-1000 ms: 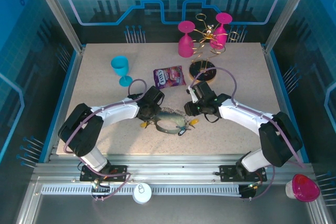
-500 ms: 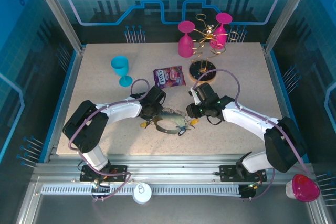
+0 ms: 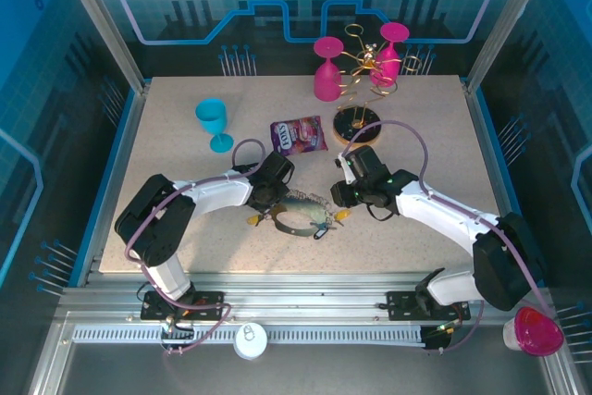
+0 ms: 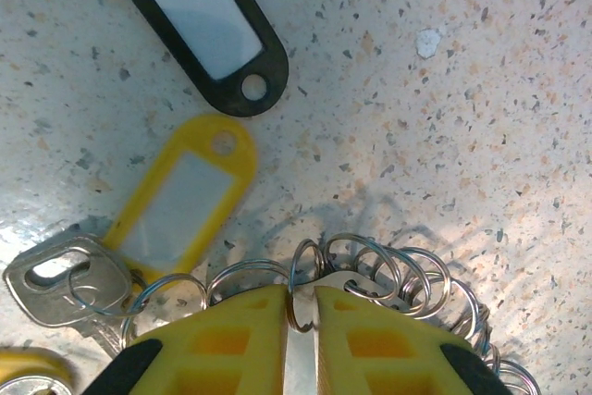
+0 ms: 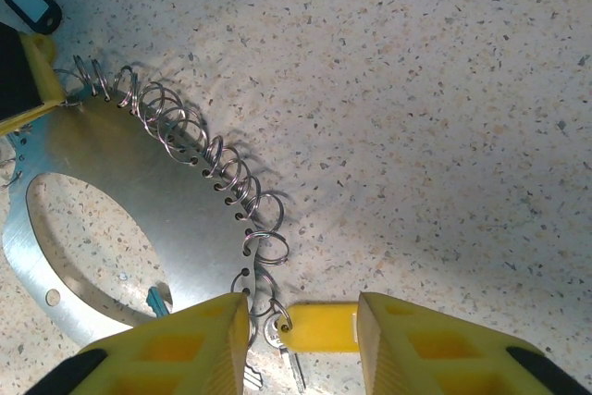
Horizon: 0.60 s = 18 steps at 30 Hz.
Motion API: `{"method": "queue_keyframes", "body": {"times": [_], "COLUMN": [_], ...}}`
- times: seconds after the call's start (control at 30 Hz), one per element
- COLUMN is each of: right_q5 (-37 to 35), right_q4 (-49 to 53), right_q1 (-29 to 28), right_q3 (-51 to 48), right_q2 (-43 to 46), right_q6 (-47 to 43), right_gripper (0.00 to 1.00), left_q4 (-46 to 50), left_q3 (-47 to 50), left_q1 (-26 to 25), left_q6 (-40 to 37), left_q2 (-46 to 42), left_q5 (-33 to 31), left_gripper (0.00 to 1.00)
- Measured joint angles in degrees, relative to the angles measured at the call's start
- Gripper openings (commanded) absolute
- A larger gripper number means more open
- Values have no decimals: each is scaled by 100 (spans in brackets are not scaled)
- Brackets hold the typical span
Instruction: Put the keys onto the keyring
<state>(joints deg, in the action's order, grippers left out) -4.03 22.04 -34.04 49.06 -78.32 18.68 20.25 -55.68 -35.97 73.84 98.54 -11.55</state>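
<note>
At the rim of the keyring (image 5: 120, 164), the left claw (image 4: 298, 301) has narrowed to a pinch, likely anchoring it, while the right claw (image 5: 303, 316) hangs half-open, empty, over a yellow-tagged key (image 5: 319, 327).

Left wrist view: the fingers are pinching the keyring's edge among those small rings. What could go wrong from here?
1. The left fingers grip only the thin rim of the keyring, so the flat ring may slip out or tip.
2. The right fingers stand open around a yellow tag right beside the small rings. Closing could catch a ring instead of the tag.
</note>
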Motion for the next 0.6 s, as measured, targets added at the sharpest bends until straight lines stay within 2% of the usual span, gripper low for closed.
{"method": "queue_keyframes", "body": {"times": [0.6], "right_q5": [-9], "right_q4": [48], "right_q1": [-2], "right_q3": [-48], "right_q2": [107], "right_q6": [0], "right_gripper": [36], "left_q4": [-35], "left_q3": [-22], "left_q1": [0], "left_q6": [-4], "left_q2": [96], "left_q5": [0], "left_gripper": [13]}}
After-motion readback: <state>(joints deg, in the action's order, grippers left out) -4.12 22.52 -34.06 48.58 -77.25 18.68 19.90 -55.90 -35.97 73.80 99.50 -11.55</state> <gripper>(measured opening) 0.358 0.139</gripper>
